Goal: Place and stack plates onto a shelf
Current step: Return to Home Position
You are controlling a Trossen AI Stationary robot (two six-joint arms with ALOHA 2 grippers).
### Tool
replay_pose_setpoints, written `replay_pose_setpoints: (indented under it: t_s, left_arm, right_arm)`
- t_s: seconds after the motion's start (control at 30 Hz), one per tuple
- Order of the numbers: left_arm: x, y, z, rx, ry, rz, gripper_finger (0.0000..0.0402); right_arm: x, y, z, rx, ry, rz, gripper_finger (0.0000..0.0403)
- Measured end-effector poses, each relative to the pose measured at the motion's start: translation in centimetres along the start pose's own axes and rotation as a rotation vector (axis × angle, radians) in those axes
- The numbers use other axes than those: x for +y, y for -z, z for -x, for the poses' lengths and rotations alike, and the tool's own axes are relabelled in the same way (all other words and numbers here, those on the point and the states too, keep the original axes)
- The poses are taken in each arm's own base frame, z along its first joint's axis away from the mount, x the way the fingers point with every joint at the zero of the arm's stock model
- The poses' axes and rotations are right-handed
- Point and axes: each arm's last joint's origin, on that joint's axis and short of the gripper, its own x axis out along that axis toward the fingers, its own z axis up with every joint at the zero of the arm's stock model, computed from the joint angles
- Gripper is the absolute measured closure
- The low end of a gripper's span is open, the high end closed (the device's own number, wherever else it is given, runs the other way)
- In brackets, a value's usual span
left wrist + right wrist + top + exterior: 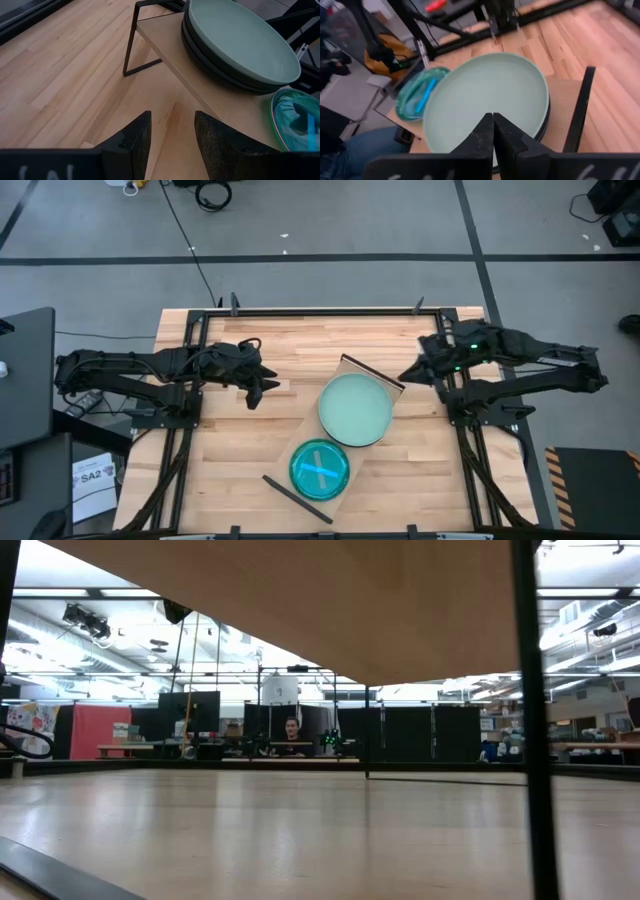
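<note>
Nearest the table's front edge, at 6 o'clock, a small translucent blue round plate (320, 470) tops a stack on the light plain-wood rectangular shelf (200, 85); a greenish rim shows beneath, the rest uncountable. At its 1 o'clock, one large pale mint-green round plate (355, 410) rests on a matte black round plate (205, 62), nested so the stacks probably sit steady: two stacks. Stacking looks finished, so both arms hang clear. The left gripper (258, 390), at the mint plate's 9 o'clock, has its fingers apart, empty. The right gripper (405, 375), at 2 o'clock, is pressed closed on nothing.
</note>
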Motion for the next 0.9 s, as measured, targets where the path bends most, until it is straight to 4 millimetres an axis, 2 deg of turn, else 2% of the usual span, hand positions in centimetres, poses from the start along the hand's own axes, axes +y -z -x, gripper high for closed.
replay_pose_setpoints:
  t_s: [0.3,0.43,0.6,0.9]
  left_arm:
    - [0.0,0.0,0.0,0.0,0.0,0.0,0.0244]
    - [0.0,0.0,0.0,0.0,0.0,0.0,0.0244]
    - [0.0,0.0,0.0,0.0,0.0,0.0,0.0244]
    - [0.0,0.0,0.0,0.0,0.0,-0.001,0.0244]
  right_arm:
    - [0.4,2.2,5.2,-0.082,0.136,0.066,0.0384]
    - [0.3,3.5,6.7,-0.11,0.184,0.098,0.0385]
    - [-0.5,5.6,6.9,-0.15,0.226,0.127,0.0385]
    - [-1.9,8.6,5.3,-0.268,0.227,0.188,0.0385]
